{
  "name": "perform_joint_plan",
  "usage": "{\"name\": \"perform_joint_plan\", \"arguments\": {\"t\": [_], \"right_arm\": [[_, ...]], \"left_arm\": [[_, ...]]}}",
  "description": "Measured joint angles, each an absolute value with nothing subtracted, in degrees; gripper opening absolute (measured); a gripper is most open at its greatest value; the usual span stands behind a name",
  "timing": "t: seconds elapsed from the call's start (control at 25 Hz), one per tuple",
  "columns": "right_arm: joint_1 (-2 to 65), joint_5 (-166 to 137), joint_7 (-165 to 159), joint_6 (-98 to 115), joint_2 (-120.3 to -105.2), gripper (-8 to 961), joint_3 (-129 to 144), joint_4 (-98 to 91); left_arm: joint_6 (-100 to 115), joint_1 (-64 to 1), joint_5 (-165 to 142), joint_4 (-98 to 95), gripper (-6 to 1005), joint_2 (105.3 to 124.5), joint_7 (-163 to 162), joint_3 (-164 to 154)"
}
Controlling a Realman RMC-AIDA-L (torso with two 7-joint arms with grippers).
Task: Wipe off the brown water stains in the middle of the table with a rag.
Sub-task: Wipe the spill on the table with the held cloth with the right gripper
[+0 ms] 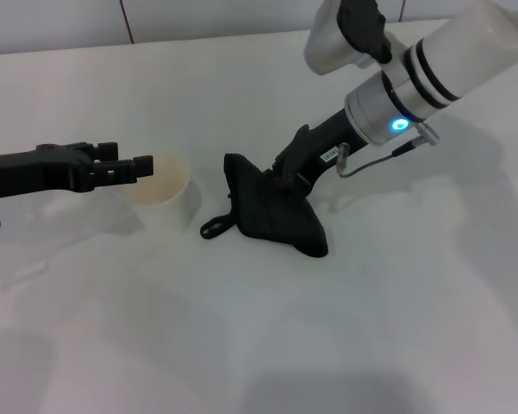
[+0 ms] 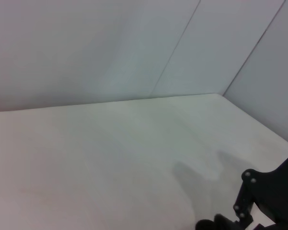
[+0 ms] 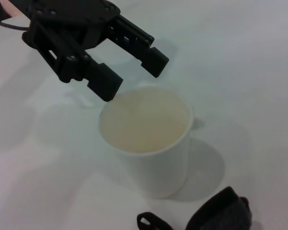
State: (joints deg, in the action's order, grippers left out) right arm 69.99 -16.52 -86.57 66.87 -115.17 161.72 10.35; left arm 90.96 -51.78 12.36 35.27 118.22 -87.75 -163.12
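A black rag [image 1: 276, 216] lies crumpled on the white table [image 1: 388, 328] near the middle, with a loop sticking out on its left side. My right gripper [image 1: 282, 178] comes down from the upper right and is shut on the rag's raised top fold. The rag's edge [image 3: 223, 213] also shows in the right wrist view. The brown water stains are hidden or out of view. My left gripper [image 1: 143, 167] reaches in from the left and hovers open just over the paper cup's rim, holding nothing; the right wrist view shows it [image 3: 132, 72] with its fingers apart.
A white paper cup [image 1: 162, 197] stands upright just left of the rag, and its pale inside [image 3: 146, 122] shows from above. A tiled wall runs behind the table's far edge [image 2: 134, 99]. A black gripper part [image 2: 261, 196] shows low in the left wrist view.
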Motion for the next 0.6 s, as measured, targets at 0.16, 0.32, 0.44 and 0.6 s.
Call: {"name": "perform_joint_plan", "arguments": {"t": [0.16, 0.32, 0.44, 0.6], "right_arm": [[69.88, -16.47, -86.15, 68.63, -115.15, 120, 161.72, 10.89], [70.36, -16.44, -85.16, 68.91, -115.45, 120, 161.68, 9.81], [71.19, -16.42, -84.9, 68.56, -115.54, 120, 161.65, 7.7], [72.01, -16.64, -84.64, 68.0, -115.63, 120, 161.63, 5.39]], "left_arm": [[90.96, -51.77, 12.33, 35.31, 876, 118.22, -87.7, -163.12], [90.96, -51.89, 12.31, 35.33, 876, 118.2, -87.52, -163.12], [90.96, -51.91, 12.3, 35.33, 876, 118.15, -87.52, -163.12], [90.97, -51.84, 12.3, 35.33, 876, 118.12, -87.51, -163.12]]}}
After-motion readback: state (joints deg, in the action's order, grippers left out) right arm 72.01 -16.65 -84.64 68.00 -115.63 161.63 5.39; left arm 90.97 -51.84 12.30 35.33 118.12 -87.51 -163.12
